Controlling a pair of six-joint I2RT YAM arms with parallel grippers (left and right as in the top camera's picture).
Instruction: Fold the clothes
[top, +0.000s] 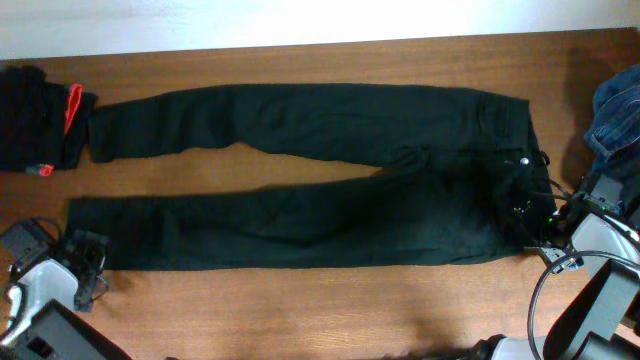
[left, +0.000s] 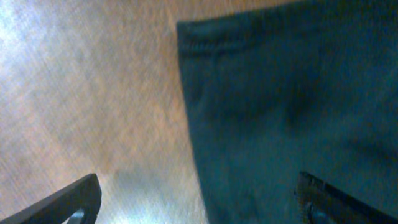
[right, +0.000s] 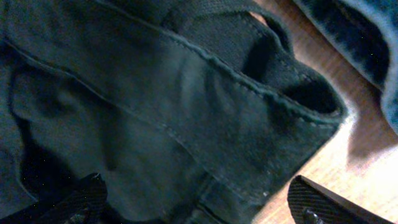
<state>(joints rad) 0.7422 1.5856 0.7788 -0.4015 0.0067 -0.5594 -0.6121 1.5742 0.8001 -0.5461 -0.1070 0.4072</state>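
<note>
- Your left gripper (left: 198, 200) stands wide open and holds nothing. It straddles the side edge of the near leg's hem (left: 273, 106), with one finger over the bare table (left: 81, 93) and the other over cloth.
- Your right gripper (right: 199, 198) is spread just as wide and is also empty. It hovers over the waistband (right: 205, 93) at the near corner of the waist, close to the silver button (top: 523, 160).
- The black jeans (top: 300, 215) lie flat and full length across the table, with the waist to your right and the legs running left, slightly parted. No fold shows yet.
- By the look of it, you are at the first grasp, with one arm at each end of the near leg, ready to pinch.
- The next move calls for both grippers to drop, close on the hem corner and the waistband corner, and carry the near leg over the far one together, keeping the cloth taut.
- Mind the blue denim (top: 615, 110) just beside the waist and the black garment with red trim (top: 40, 120) near the far hem, and catch neither.
</note>
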